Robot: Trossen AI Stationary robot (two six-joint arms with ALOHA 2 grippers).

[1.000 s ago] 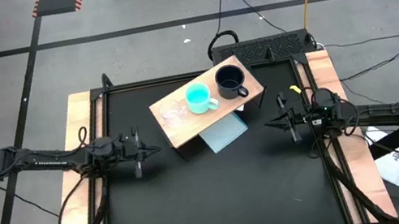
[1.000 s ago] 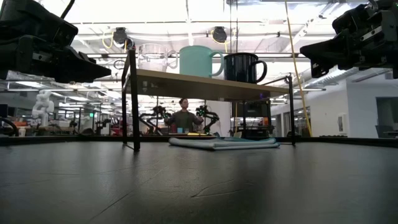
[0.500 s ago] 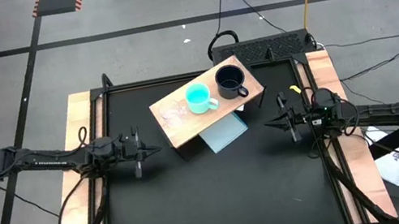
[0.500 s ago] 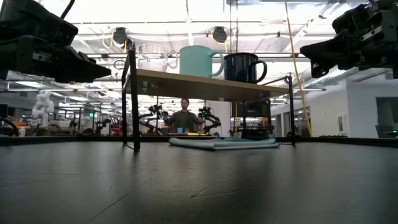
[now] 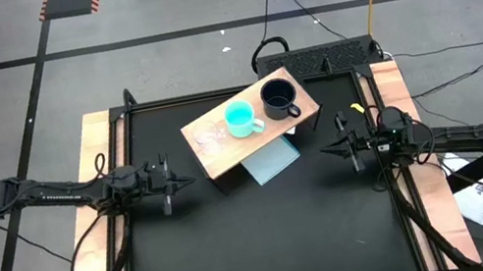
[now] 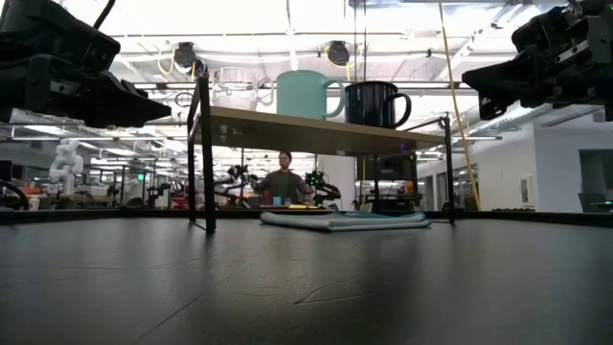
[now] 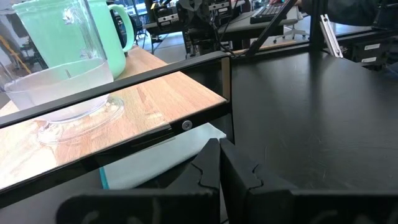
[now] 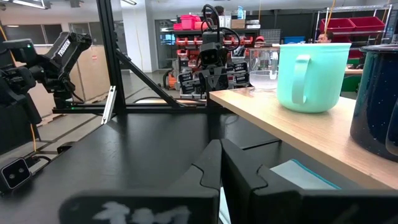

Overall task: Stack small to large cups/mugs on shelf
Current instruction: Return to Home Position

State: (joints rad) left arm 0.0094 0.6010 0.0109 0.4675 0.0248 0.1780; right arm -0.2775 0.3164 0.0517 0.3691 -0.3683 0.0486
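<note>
Nothing is moving since earlier; left gripper (image 5: pixel 181 179) and right gripper (image 5: pixel 330 150) are waiting, fingers together, flanking the loaded shelf (image 5: pixel 224 150) at upper centre.

Only one string I could read: white block lettering on another arm (image 8: pixel 64 45), seen beyond the counter (image 8: pixel 124 155) from the right wrist view. It read TROSSEN. In the high view the left arm carried a line of white print along its forearm, but it was too small for me to make out.
</note>
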